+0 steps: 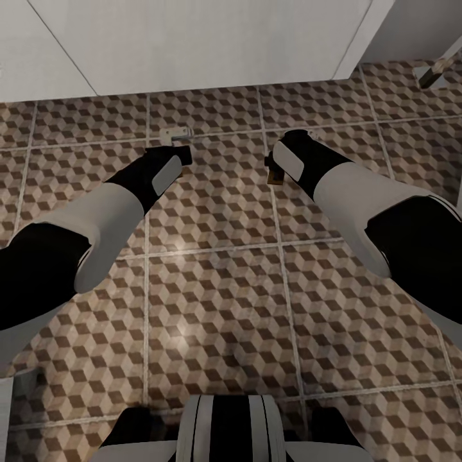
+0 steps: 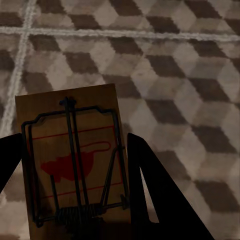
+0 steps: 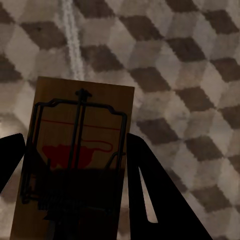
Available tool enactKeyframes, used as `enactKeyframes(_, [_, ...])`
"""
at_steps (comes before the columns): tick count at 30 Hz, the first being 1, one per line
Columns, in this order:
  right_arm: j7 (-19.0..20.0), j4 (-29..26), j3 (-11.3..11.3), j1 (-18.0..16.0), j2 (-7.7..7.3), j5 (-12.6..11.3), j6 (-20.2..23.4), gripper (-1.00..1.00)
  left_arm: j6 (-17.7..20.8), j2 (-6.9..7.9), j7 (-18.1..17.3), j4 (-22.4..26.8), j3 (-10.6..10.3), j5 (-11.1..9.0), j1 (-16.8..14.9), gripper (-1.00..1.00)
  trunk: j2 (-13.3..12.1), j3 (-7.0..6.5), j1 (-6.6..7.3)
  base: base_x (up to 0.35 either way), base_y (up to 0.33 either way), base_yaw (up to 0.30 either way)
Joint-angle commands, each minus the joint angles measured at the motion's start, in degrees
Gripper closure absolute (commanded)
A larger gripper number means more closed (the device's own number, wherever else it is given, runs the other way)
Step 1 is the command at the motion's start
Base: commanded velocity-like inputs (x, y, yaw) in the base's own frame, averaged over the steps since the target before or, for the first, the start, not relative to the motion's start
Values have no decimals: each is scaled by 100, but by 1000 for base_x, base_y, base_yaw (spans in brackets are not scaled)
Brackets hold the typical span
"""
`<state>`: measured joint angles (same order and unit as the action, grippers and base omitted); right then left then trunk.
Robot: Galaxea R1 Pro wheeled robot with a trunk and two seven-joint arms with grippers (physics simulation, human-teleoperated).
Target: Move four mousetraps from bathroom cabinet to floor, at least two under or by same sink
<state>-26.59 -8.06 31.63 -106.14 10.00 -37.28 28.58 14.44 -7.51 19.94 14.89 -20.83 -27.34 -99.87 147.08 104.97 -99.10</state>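
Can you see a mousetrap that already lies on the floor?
In the head view, no loose mousetrap can be seen on the bathroom floor.

I read no words or numbers, just a red mouse outline printed on each mousetrap (image 2: 72, 162) (image 3: 77, 155), nothing lettered elsewhere

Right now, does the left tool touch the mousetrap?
Touching: in the left wrist view, the mousetrap sits between the left tool's dark fingers, no gap visible.
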Motion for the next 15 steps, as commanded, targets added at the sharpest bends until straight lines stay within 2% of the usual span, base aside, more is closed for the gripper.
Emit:
enactKeyframes(1, [-40, -5, 36, -3, 0, -56, 16, 100, 35, 4, 34, 14, -50, -22, 4, 100, 1, 3, 0, 104, 16, 0])
enactKeyframes(15, [-40, 0, 36, -3, 0, -51, 16, 100, -13, -2, 27, 24, -61, -14, 62, 100, 1, 3, 0, 138, 1, 0])
